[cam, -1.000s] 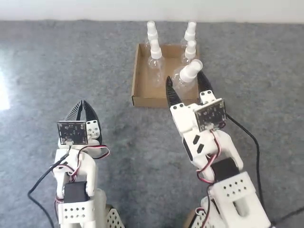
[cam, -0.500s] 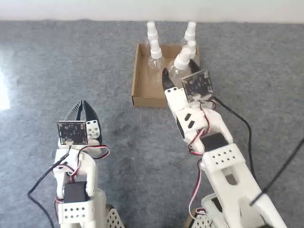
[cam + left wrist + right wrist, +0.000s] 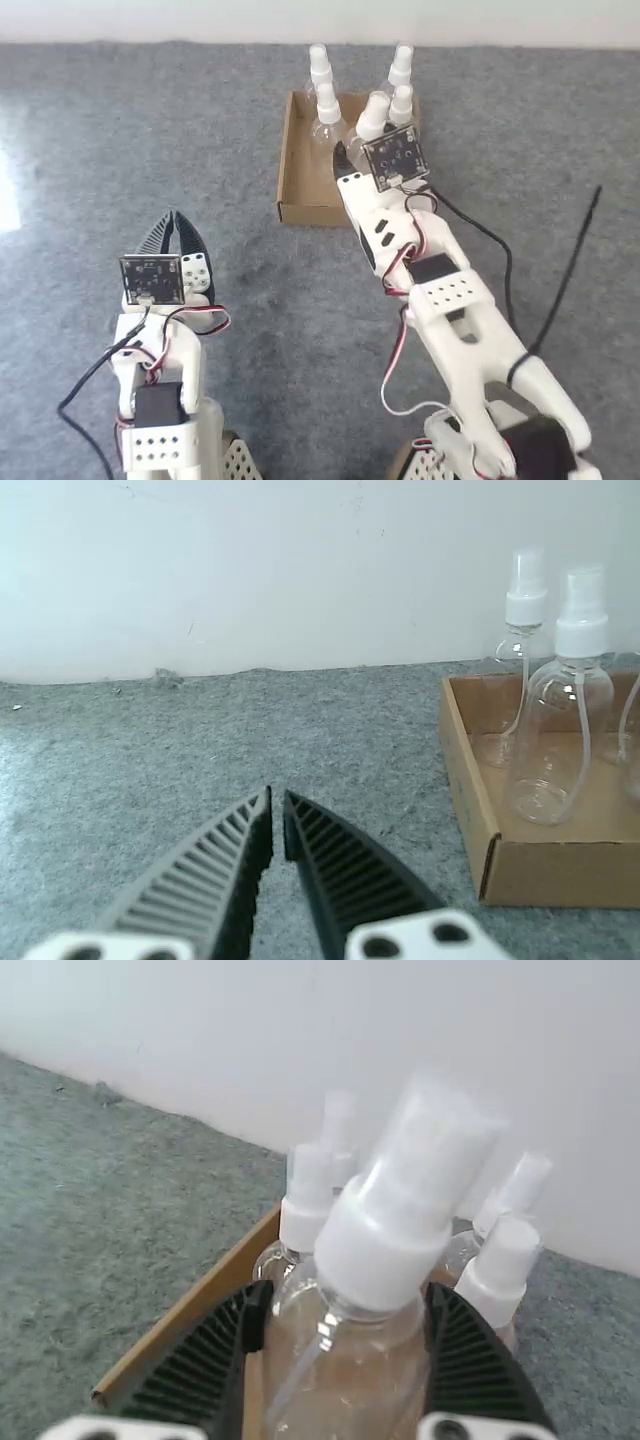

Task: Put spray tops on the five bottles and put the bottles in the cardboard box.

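Note:
My right gripper is over the cardboard box, shut on a clear bottle with a white spray top. The held bottle leans slightly and hangs among the others. Two capped bottles stand inside the box, and two more stand at its far edge. In the right wrist view the black fingers press the bottle from both sides. My left gripper is shut and empty, well short of the box; its own view shows its tips together.
Grey felt covers the table. A white wall runs close behind the box. The right arm's cable loops off to the right. Open felt lies left of the box and between the arms.
My right arm has stretched forward, carrying the bottle from the box's near edge to over its middle, and the bottle now stands more upright. The left arm has not moved.

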You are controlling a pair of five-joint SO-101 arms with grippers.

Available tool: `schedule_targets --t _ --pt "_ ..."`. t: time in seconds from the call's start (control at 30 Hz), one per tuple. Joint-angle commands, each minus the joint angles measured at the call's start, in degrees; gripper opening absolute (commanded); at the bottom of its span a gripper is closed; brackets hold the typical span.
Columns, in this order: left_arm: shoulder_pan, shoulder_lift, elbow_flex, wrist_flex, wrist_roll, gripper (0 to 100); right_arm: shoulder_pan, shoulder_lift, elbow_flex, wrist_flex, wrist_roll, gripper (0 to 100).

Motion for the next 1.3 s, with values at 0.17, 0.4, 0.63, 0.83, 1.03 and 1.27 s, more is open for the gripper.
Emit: schedule_targets --t 0.17,0.4,0.63,0.83,1.03,1.27 --pt "-0.26 -1.32 -0.57 -1.32 -0.62 2 2.15 4.35 -4.22 -4.79 -0.53 14.5" --pt "-0.26 -1.32 -0.57 -1.32 -0.62 2 3.82 8.75 -4.22 -5.49 -0.53 14.5" --pt "-0.26 -1.32 -0.57 -1.32 -0.62 2 3.65 11.30 -4.31 -5.58 -0.62 14.5" --pt "-0.26 -1.32 -0.57 -1.32 -0.62 2 3.65 13.76 -4.31 -5.58 -0.70 14.5" --pt "-0.26 -1.32 -0.57 -1.32 -0.62 2 3.65 17.36 -4.31 -10.51 -0.70 14.6" --pt "-0.26 -1.32 -0.57 -1.32 -0.62 2 3.82 20.18 -4.31 -12.18 -0.70 14.7"
